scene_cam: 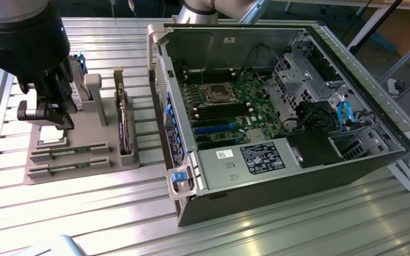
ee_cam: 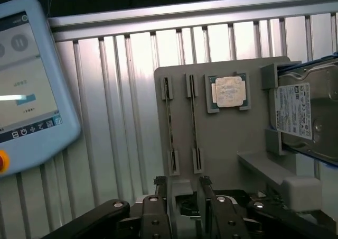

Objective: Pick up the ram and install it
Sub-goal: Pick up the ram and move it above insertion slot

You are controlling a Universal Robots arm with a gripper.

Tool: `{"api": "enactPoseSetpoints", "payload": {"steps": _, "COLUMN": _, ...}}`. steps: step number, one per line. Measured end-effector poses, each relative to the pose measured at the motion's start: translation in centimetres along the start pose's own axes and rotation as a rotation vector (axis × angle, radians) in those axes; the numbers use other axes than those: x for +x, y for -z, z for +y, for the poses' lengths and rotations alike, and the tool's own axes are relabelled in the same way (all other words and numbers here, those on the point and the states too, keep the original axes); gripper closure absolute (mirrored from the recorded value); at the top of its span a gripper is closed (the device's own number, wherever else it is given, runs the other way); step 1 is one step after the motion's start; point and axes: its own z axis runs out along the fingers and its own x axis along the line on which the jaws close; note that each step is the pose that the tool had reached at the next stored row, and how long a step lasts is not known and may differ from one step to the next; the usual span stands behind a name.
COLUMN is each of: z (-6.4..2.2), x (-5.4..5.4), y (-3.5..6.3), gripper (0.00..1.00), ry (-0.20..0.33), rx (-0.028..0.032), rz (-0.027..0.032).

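Two ram sticks stand on edge in slots of a grey holder [ee_cam: 232, 138]; the ram [ee_cam: 170, 125] and its twin [ee_cam: 193, 123] run side by side. In the exterior view the ram [scene_cam: 70, 151] lies near the holder's [scene_cam: 62, 173] front end. My gripper [ee_cam: 182, 189] hangs open above the holder, just short of the sticks' near ends, with nothing between its fingers [ee_cam: 160, 187]. In the exterior view the gripper [scene_cam: 45, 114] is over the holder's back part. The open computer case [scene_cam: 347, 165] shows its motherboard [scene_cam: 226, 106] with dark memory slots.
On the holder are a square silver processor [ee_cam: 228, 91], a hard drive [ee_cam: 307, 117] and an upright expansion card [scene_cam: 123, 128]. A teach pendant [ee_cam: 26, 80] lies on the slatted metal table [scene_cam: 276, 224] beside the holder. The case stands at the exterior view's right.
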Motion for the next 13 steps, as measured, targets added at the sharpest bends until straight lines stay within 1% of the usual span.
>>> {"api": "enactPoseSetpoints", "payload": {"steps": 6, "z": 0.14, "x": 0.0, "y": -1.40, "gripper": 0.64, "ry": 0.000, "rx": 0.0000, "rz": -0.0001}}
{"api": "enactPoseSetpoints", "payload": {"steps": 11, "z": 0.31, "x": 0.0, "y": -3.02, "gripper": 0.64, "ry": 0.000, "rx": -0.0002, "rz": 0.0000}}
{"api": "enactPoseSetpoints", "payload": {"steps": 13, "z": 0.35, "x": 0.0, "y": -3.41, "gripper": 0.64, "ry": 0.000, "rx": -0.0002, "rz": -0.0001}}
